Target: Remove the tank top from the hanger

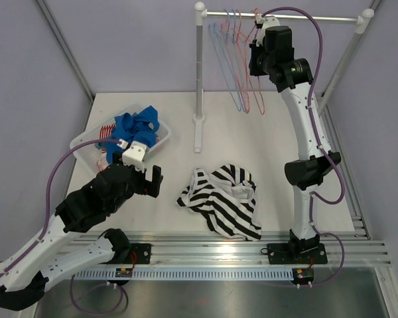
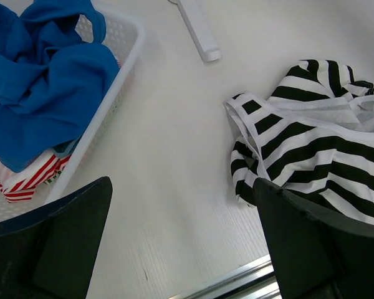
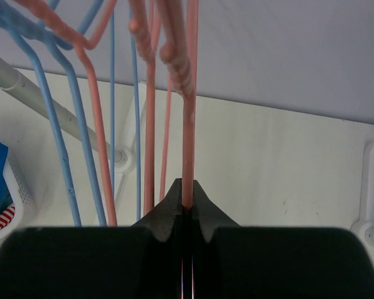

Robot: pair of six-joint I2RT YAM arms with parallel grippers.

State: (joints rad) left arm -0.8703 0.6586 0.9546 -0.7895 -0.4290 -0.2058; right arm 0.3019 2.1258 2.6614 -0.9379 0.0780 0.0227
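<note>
1. Locate the top (image 1: 222,199). It lies crumpled on the bench (image 1: 265,152), lower centre of the overhead view, well apart from the rail (image 1: 285,16) at the upper right. No part of it touches a hanger. Judge the removal itself as done.

2. Check the right fingers (image 3: 168,215). They are clamped together on the wire of one pink hanger (image 3: 188,124), high at the rail among the other pink and blue hangers. No cloth shows on the held hanger. Judge the step in hand as parking this hanger.

3. Check the left fingers (image 2: 68,237). They stand wide apart and hold nothing, well above the bench between the basket (image 2: 121,75) and the top, touching neither.

4. Next move, right arm: confirm that the hook sits over the rail. The wrist view does not show this, so use the overhead view. Then part the fingers and draw straight back. The neighbouring wires hang just beside the held one, so a sideways exit could snag them.

5. Left arm: no grasp appears necessary. If you tidy the top, approach from its near edge at the right of the left wrist view.
</note>
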